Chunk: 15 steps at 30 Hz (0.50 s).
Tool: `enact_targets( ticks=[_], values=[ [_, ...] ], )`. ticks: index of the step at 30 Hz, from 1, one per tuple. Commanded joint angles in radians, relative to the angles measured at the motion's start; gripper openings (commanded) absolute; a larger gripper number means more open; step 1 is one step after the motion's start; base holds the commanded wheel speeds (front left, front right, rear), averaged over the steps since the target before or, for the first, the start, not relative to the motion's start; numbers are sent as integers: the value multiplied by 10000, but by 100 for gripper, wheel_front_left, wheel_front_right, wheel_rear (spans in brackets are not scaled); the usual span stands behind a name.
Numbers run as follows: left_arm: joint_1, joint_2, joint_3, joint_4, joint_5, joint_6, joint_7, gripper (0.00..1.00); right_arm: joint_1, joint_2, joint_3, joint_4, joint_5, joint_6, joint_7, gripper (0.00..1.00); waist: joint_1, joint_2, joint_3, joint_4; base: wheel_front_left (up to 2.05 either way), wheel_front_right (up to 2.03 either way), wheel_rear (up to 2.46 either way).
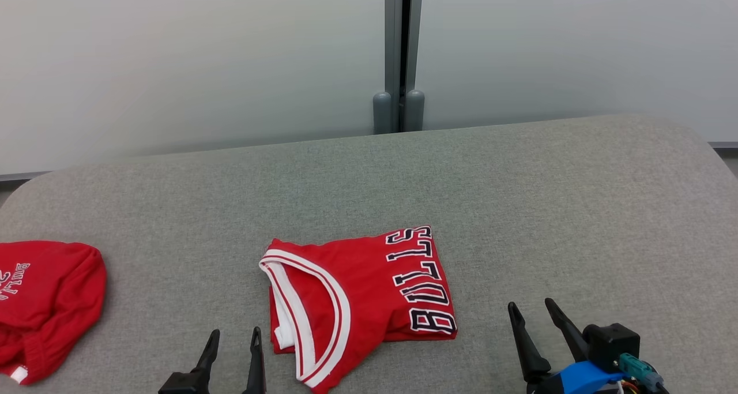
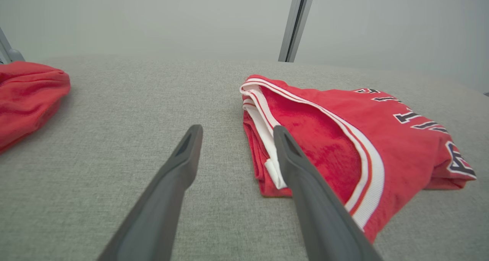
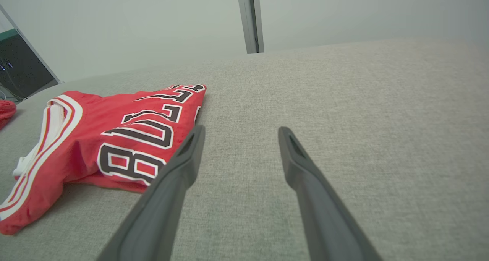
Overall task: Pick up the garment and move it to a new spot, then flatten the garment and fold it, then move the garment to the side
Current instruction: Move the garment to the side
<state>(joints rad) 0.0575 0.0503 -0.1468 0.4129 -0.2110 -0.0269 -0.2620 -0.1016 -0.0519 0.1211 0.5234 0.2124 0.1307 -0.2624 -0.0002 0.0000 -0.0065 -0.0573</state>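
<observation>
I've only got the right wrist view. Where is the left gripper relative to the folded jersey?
Observer: The left gripper is open, just off the folded jersey's left side, near its white-trimmed opening, and it isn't gripping it.
Operator: What's the red sliver at my far left?
Observer: A second red garment, bunched on the table far to the robot's left, apart from the jersey.

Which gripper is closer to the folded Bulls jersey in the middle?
Left. The left gripper sits right beside the collar edge of the jersey; the right gripper stands off its lettered side, apart.
</observation>
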Motion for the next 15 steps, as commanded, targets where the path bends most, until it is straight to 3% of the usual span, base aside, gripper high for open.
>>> enact_targets(
  ticks=[1,10,15],
  values=[
    [-15,5,-34,-57,66,13,-40,100,-61,7,53,27,10,0,-31,100,2,0,40,42,0,0,0],
    [-565,7,-427,30,-48,-63,-40,100,-1196,6,719,742,269,0,-32,100,2,0,751,751,0,0,0],
    [-894,4,-702,164,-180,-39,-40,100,-2727,-4,1113,2139,464,0,-31,100,2,0,1403,1478,0,0,0]
  ],
)
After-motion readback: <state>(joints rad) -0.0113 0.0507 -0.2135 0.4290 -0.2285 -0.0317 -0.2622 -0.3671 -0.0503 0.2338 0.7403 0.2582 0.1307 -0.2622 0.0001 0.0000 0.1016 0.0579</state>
